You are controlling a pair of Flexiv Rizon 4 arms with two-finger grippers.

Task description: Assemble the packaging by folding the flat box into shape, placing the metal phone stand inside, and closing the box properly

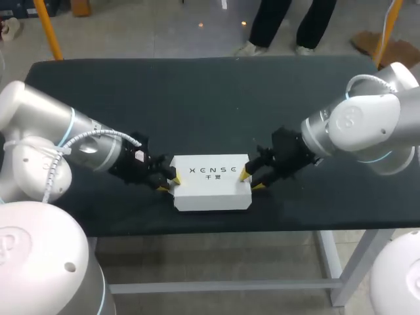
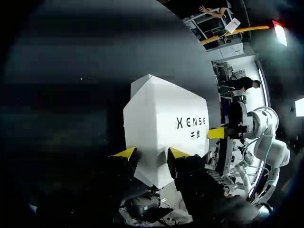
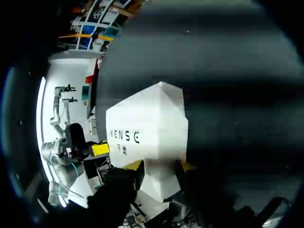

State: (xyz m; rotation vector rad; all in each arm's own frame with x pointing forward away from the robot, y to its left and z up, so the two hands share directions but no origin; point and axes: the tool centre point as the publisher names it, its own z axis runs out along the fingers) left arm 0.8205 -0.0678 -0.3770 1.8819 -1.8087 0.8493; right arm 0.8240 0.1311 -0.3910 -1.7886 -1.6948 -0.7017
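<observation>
Left tool (image 1: 167, 181) spread at white box (image 1: 211, 182) end — right tool (image 1: 251, 180) likewise — on dark table (image 1: 197, 98).

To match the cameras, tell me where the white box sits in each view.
Head view: the white box lies mid-way along the black table, near its front edge, between both arms' jaws.
Left wrist view: the box is close ahead of the left arm's jaws.
Right wrist view: the box is close ahead of the right arm's jaws.
Shared landmark: the dark print on its top shows in all three.
</observation>
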